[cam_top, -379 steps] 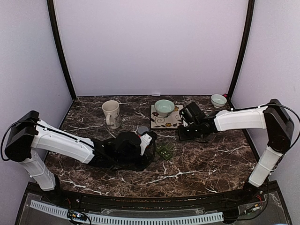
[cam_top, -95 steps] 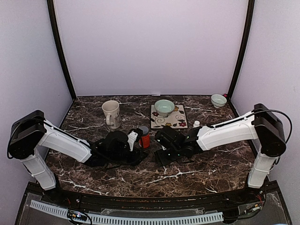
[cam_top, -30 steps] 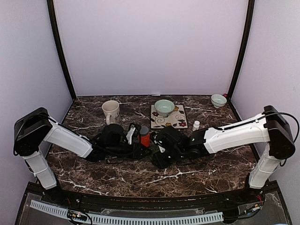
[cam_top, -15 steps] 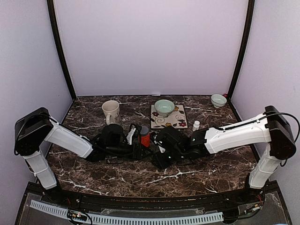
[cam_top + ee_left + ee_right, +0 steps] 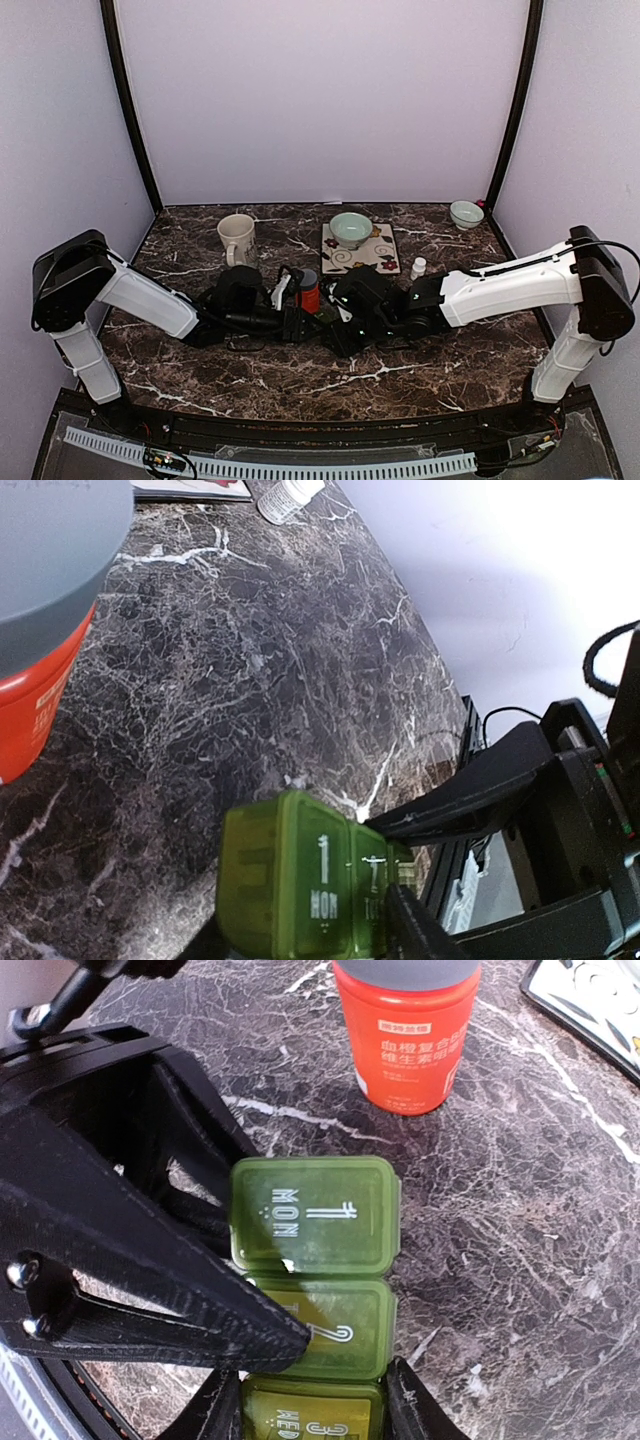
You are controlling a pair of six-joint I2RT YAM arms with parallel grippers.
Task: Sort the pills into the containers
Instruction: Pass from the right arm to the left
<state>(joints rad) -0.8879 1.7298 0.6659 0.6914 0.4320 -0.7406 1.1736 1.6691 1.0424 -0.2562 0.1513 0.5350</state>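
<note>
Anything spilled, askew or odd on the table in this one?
Nothing is spilled or broken. The pill box has its three lids shut and the orange bottle stands capped. Only oddity: both sets of jaws crowd that one box.

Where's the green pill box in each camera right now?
Top external: mostly hidden, just below the orange bottle.
Left wrist: pill box bottom centre.
Right wrist: centre down to bottom edge.
Shared landmark: orange bottle, left edge of left wrist, top of right wrist.
</note>
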